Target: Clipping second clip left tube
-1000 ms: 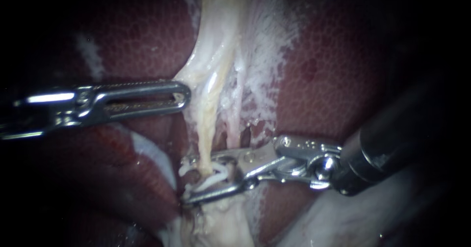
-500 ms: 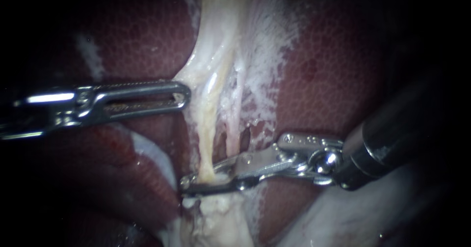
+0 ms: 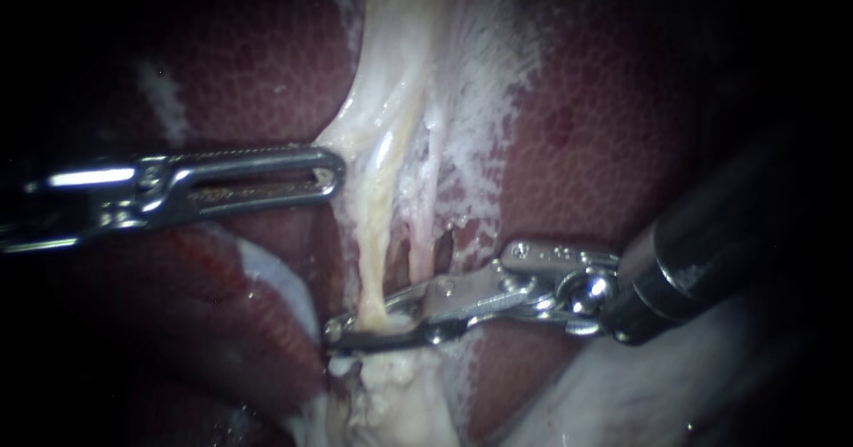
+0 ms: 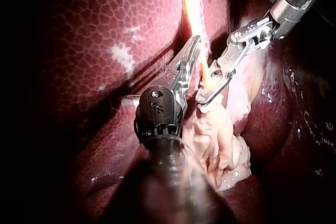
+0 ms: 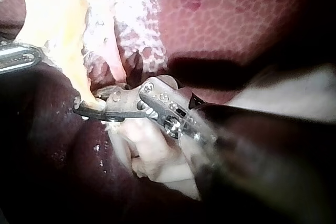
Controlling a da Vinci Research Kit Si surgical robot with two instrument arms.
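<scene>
Currently the right instrument [image 3: 348, 330] has its jaws clamped across the left tube [image 3: 377, 234], low on the tube, just above a pale lump of tissue [image 3: 400, 394]. The left instrument [image 3: 330, 176] lies higher up, tip against the tube's pale sheath [image 3: 355, 136], over the liver [image 3: 586, 145].

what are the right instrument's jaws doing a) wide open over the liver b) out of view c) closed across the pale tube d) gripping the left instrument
c: the right instrument has its jaws pressed on the pale tube from both sides, with no gap showing between them.
</scene>
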